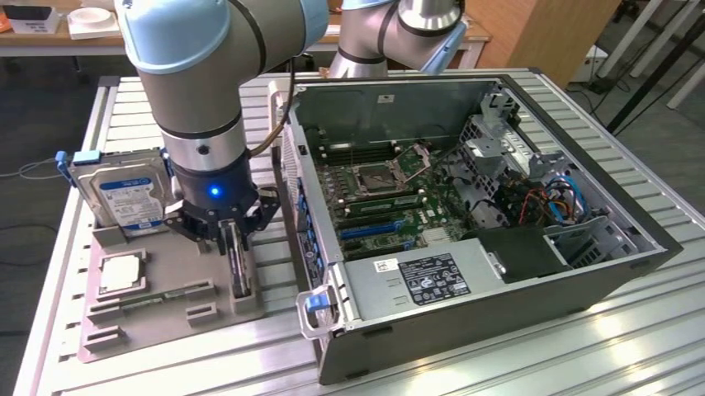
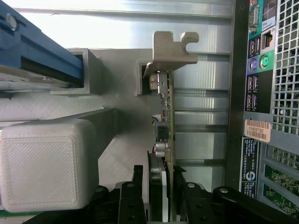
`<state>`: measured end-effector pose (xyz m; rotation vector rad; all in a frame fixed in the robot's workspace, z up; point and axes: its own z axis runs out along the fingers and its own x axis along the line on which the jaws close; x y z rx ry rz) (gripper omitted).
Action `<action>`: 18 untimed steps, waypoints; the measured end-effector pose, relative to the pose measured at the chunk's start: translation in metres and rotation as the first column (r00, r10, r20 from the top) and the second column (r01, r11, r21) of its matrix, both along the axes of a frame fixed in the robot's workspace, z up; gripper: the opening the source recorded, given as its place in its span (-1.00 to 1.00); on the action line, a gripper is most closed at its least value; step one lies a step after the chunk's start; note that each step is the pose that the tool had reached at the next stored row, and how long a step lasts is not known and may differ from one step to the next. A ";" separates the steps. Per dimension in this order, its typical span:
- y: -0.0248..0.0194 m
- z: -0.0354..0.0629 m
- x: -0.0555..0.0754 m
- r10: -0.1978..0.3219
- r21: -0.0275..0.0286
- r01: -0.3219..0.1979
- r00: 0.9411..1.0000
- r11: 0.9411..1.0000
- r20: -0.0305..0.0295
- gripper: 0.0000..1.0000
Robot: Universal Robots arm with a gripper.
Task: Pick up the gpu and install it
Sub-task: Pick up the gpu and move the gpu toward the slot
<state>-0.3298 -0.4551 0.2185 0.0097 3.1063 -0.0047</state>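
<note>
Wrist view — the gpu (image 2: 168, 112) is straddled by the gripper (image 2: 170, 189); a pinch cannot be told — not yet lifted from the tray (image 1: 165, 326), uninstalled.

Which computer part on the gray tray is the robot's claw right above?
The gpu, the thin card standing on its edge, right under the gripper. The hard drive stands apart, and the square CPU lies flat.

Silver-grey arm (image 1: 198, 99), pale blue joint caps (image 1: 165, 37), black pincer (image 1: 234, 241), blue light (image 1: 215, 192)
</note>
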 end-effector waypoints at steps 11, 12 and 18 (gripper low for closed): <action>0.0000 -0.0022 0.000 0.000 0.000 0.000 1.000 1.000 0.000 -0.26; 0.0000 -0.0022 0.000 0.000 0.000 0.000 1.000 1.000 0.000 -0.26; 0.0000 -0.0033 0.000 0.000 0.000 0.000 1.000 1.000 0.000 -0.26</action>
